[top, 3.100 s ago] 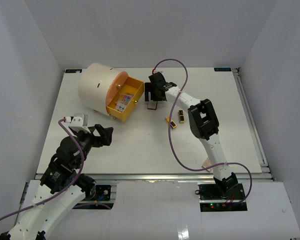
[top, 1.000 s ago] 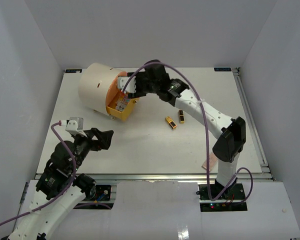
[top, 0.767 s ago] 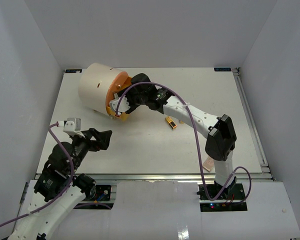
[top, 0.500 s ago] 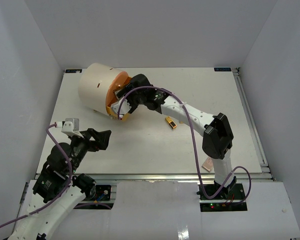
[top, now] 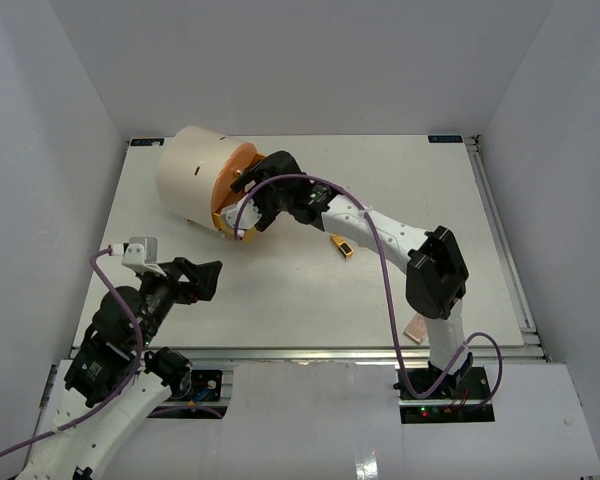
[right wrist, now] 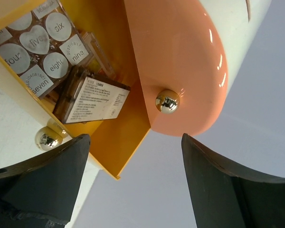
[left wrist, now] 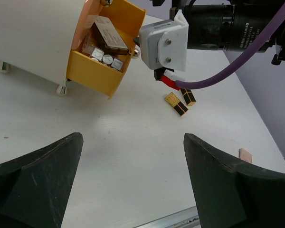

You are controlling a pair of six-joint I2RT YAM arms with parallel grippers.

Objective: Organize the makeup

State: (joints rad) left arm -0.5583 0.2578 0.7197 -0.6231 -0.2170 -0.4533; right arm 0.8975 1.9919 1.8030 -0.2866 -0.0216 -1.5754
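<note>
The right gripper (right wrist: 135, 142) has swung over to the orange-yellow plastic drawer (left wrist: 92, 78), its jaws widening. The brown rectangular palette (right wrist: 92, 102) now lies inside.

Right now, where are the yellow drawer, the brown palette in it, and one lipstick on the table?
yellow drawer (left wrist: 95, 76): left wrist view, outer front wall.
brown palette (right wrist: 97, 101): right wrist view, its white label.
lipstick (left wrist: 176, 103): left wrist view, middle of the tube.
</note>
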